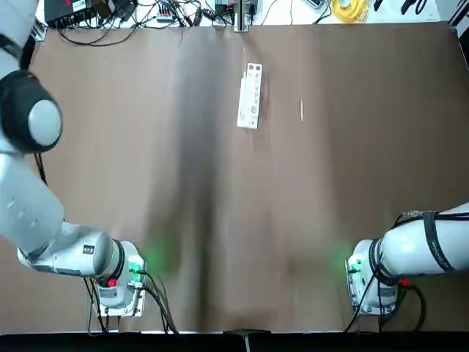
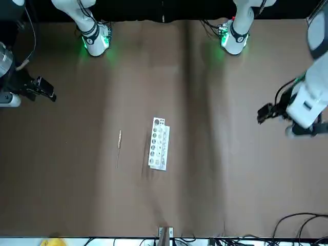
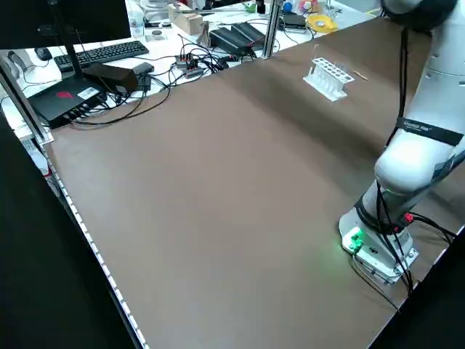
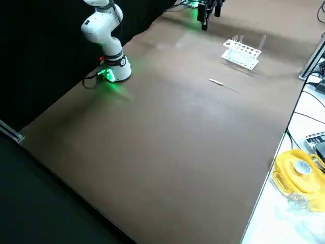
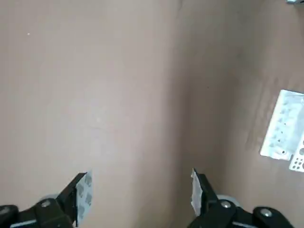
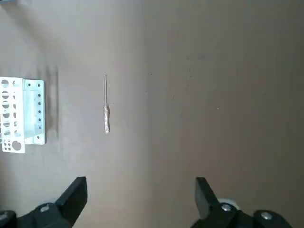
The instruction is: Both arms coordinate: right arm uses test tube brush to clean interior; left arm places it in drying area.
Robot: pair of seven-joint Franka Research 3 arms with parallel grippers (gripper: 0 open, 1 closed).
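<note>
The drying area, a small white rack point(image 1: 250, 95), lies at the far middle of the brown table, but near the centre in the front view point(image 2: 159, 143). The test tube brush point(image 1: 301, 99) is a thin pale stick lying flat on the table to the rack's right, apart from it point(image 6: 106, 111). My right gripper point(image 6: 140, 197) hangs open and empty high over the table, well short of the brush, near the table's right edge point(image 2: 38, 89). My left gripper point(image 5: 139, 194) is open and empty too, raised over the left side point(image 2: 266, 113), with the rack point(image 5: 285, 126) far off.
Cables, a keyboard and boxes point(image 3: 109, 65) crowd the white bench beyond the table's far edge. A yellow tape roll point(image 4: 297, 170) lies there too. Both arm bases point(image 1: 117, 282) point(image 1: 374, 282) stand at the near edge with green lights on.
</note>
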